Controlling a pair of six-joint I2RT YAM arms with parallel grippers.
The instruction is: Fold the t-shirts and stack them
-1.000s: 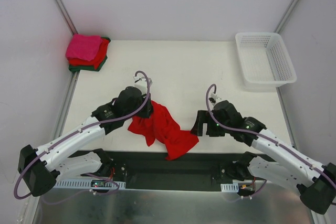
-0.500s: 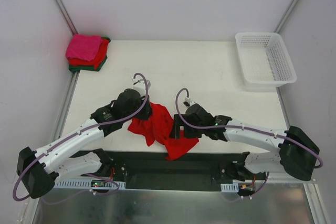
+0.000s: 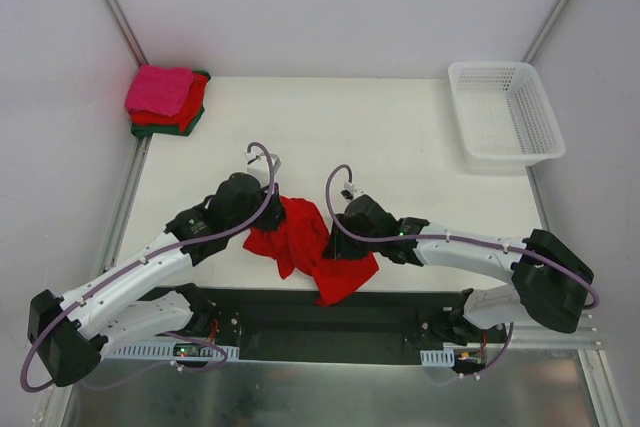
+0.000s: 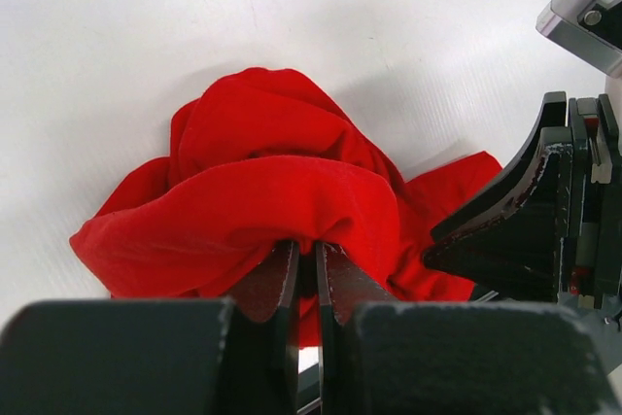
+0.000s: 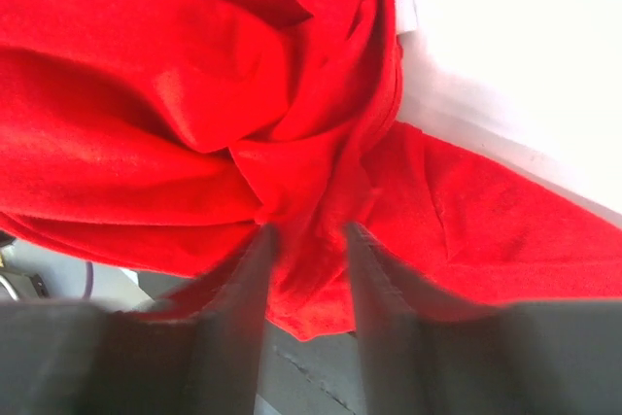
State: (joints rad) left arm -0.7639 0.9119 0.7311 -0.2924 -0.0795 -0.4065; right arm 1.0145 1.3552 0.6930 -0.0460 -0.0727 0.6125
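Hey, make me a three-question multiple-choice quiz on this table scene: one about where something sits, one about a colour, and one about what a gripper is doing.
1. Where on the table is the white lattice basket?
A. far right corner
B. far left corner
C. near edge, centre

2. What colour is the top shirt of the folded stack?
A. dark green
B. hot pink
C. white

3. What is the left gripper doing?
A. hovering open
B. holding the basket
C. pinching the crumpled red t-shirt

Answers:
1 A: the top view shows it at the far right corner.
2 B: pink lies above the red and green layers.
3 C: its wrist view shows it closed on a red fold.
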